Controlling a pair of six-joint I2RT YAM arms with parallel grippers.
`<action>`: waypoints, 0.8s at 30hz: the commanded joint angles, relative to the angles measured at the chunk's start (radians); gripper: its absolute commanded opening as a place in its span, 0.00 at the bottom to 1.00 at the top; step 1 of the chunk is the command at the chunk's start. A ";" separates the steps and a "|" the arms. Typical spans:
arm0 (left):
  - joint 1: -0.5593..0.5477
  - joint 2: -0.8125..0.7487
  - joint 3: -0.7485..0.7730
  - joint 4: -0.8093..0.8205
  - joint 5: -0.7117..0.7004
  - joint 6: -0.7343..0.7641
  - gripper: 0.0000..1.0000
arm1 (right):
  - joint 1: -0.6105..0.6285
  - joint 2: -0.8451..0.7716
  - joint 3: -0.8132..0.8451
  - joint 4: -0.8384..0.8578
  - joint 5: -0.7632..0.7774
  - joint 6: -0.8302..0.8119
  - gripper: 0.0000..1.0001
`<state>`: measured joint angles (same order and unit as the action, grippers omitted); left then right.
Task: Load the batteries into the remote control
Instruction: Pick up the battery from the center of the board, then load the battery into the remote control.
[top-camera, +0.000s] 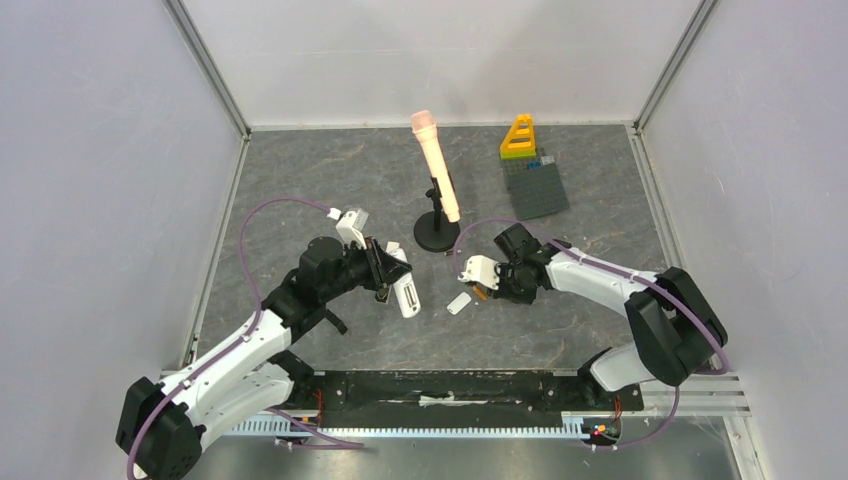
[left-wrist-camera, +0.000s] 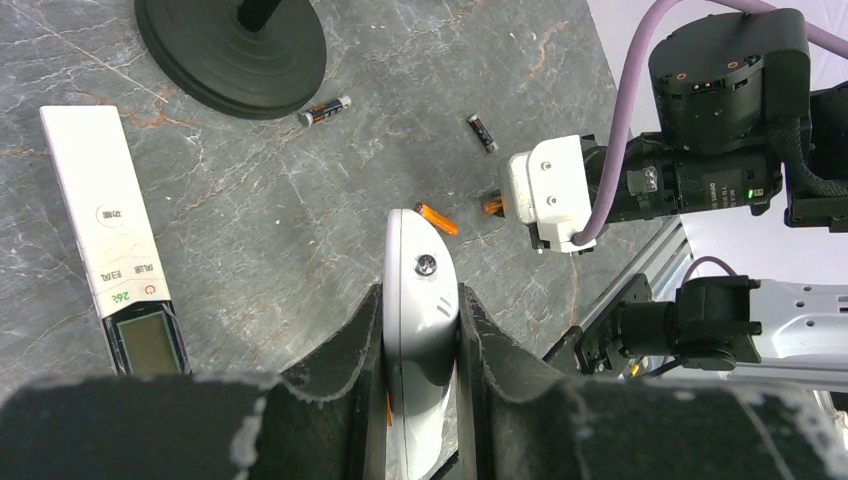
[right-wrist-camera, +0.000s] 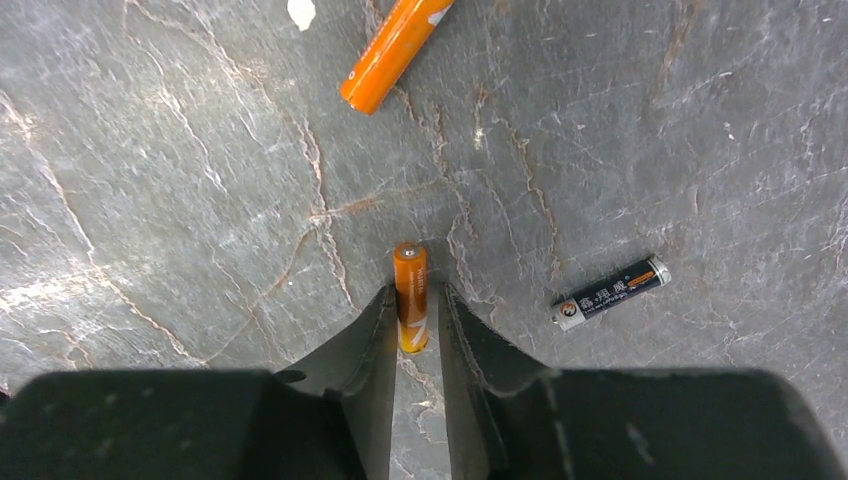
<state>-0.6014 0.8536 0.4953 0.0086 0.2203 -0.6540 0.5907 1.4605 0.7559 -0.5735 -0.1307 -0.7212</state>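
Note:
My left gripper (left-wrist-camera: 420, 300) is shut on a white remote control (left-wrist-camera: 421, 262), held on edge above the table; in the top view the remote (top-camera: 406, 292) sticks out of the gripper (top-camera: 385, 275). My right gripper (right-wrist-camera: 412, 300) is down on the table, its jaws closed in on an orange battery (right-wrist-camera: 411, 290) that lies between the fingertips. A second orange battery (right-wrist-camera: 395, 50) lies ahead of it and a dark one (right-wrist-camera: 610, 292) to its right. The left wrist view shows two dark batteries (left-wrist-camera: 325, 110) (left-wrist-camera: 482, 132) and an orange one (left-wrist-camera: 437, 218).
A second white remote (left-wrist-camera: 110, 235) lies face up on the table. A pink microphone (top-camera: 437, 170) stands on a round black base (top-camera: 437, 237) between the arms. A small white piece (top-camera: 459, 303) lies near the right gripper (top-camera: 487, 290). Toy bricks and a grey plate (top-camera: 535, 185) sit at the back right.

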 joint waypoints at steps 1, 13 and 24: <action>0.007 -0.021 0.012 0.025 0.017 -0.003 0.02 | 0.007 0.059 -0.012 0.055 0.015 0.000 0.20; 0.009 -0.050 -0.001 0.025 0.022 -0.020 0.02 | 0.008 -0.049 0.102 0.071 -0.116 0.156 0.00; 0.008 -0.166 -0.100 0.216 0.130 -0.064 0.02 | 0.187 -0.473 -0.043 0.458 -0.122 0.808 0.00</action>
<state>-0.5968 0.7452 0.4351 0.0631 0.2729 -0.6727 0.7177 1.0904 0.7662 -0.3069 -0.2810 -0.2527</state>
